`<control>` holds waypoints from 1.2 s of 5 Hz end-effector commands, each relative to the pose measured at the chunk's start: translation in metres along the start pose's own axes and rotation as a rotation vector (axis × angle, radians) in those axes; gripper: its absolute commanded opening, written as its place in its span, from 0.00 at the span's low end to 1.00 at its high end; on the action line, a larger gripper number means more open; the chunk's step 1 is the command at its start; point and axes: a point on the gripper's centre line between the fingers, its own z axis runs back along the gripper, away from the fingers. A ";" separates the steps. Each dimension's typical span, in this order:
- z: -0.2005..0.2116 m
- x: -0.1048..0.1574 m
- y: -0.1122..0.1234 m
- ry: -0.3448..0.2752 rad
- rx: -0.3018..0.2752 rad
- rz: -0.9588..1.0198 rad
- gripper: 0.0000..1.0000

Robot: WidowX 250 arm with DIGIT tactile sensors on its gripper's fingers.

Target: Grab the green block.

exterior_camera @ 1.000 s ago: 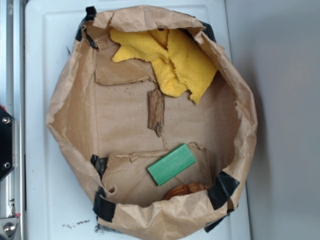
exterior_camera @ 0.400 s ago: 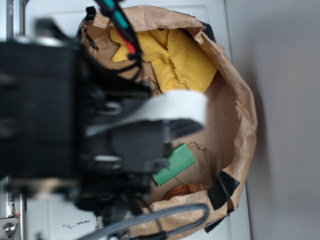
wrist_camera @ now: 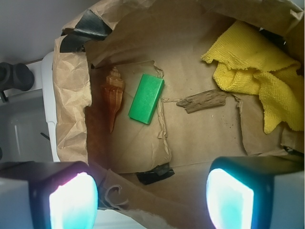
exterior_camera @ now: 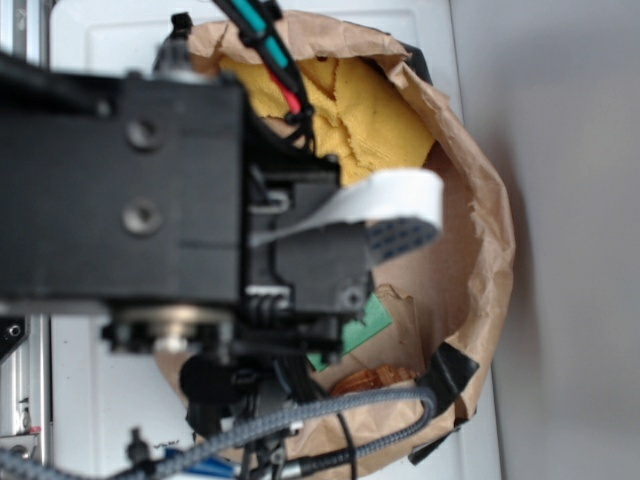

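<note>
Green block [wrist_camera: 146, 98] flat on the brown-paper floor of the paper bag [wrist_camera: 71, 109], left of centre in the wrist view, long axis tilted slightly off vertical. Fingers [wrist_camera: 73, 202] spread wide, nothing between them, both glowing pads low in the wrist frame at the near bag wall; gripper [wrist_camera: 151, 202] well apart from the block, block lying ahead and toward the left pad's side. Orange-brown shell [wrist_camera: 113, 94] just beside the block's left long edge, narrow gap between. Brown bark strip [wrist_camera: 202, 101] to the block's right, apart from it, lying roughly crosswise. Yellow cloth [wrist_camera: 259, 71] bunched in the far right corner, well clear. Torn paper flap edge running under and past the block's right side. Bare paper floor open below the block toward the pads. Exterior view: arm body covering most of the bag, only a green corner [exterior_camera: 372, 322] showing beneath; white tabletop [exterior_camera: 435, 30] around the rolled rim.
</note>
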 end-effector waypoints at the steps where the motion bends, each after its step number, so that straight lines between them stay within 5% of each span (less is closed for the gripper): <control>1: -0.018 0.009 0.021 -0.043 0.043 0.239 1.00; 3: -0.075 0.021 0.039 -0.072 0.080 0.387 1.00; 4: -0.103 0.035 0.031 -0.115 0.062 0.382 1.00; 5: -0.105 0.051 0.017 -0.081 -0.028 0.366 1.00; 6: -0.115 0.069 0.003 -0.086 -0.022 0.423 1.00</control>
